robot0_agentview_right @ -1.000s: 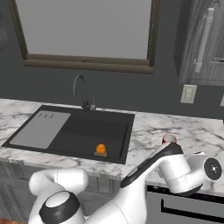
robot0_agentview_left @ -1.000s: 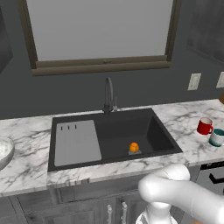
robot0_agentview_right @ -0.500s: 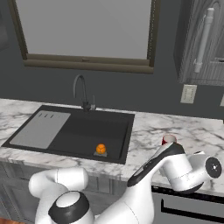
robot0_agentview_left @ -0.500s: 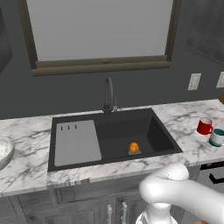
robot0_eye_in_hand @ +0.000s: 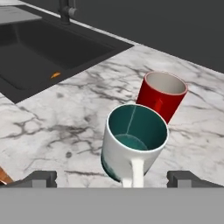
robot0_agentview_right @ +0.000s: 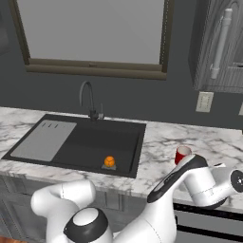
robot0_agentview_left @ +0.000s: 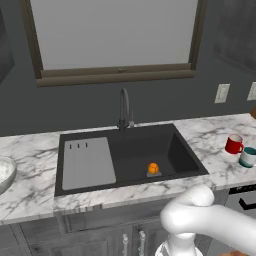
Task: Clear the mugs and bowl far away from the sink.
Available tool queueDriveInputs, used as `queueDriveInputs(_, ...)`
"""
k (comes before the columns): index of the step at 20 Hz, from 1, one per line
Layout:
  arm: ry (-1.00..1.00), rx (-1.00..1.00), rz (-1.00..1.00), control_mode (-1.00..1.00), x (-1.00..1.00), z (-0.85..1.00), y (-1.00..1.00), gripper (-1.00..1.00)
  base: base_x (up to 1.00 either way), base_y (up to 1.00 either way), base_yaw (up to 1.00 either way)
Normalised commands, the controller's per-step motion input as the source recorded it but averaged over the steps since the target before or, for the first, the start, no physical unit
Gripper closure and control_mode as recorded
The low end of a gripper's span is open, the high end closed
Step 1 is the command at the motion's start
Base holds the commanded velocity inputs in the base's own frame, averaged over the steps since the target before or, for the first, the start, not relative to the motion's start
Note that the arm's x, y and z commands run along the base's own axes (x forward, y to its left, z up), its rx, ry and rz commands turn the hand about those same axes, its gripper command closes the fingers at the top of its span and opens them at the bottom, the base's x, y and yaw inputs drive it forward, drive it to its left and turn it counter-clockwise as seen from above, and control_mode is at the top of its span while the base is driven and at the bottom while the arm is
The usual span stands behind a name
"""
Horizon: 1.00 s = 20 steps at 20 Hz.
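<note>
Grey mug [robot0_eye_in_hand: 134, 146] sits ahead of the open pincer [robot0_eye_in_hand: 113, 178] tips, seemingly untouched.

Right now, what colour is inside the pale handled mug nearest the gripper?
Teal inside the pale grey mug; hand view shows it best.

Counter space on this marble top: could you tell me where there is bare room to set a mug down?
Bare marble lies between the sink and the red mug, and between the drainboard and the bowl. It is crowded at the right, where the teal-lined mug sits close to the red one, beyond the open jaws.
</note>
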Motion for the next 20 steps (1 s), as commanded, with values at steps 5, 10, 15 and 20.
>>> queueDriveInputs(5,0.0,0.0,0.08,-1.0,0.09,-0.11,-0.12,-1.0,0.0,0.0,0.0)
queueDriveInputs(10,0.0,0.0,0.07,-1.0,0.13,-0.13,-0.05,-1.0,0.0,0.0,0.0)
queueDriveInputs(15,0.0,0.0,0.06,-1.0,0.16,-0.11,0.0,-1.0,0.0,0.0,0.0)
queueDriveInputs(20,0.0,0.0,0.05,-1.0,0.17,-0.08,0.0,-1.0,0.0,0.0,0.0)
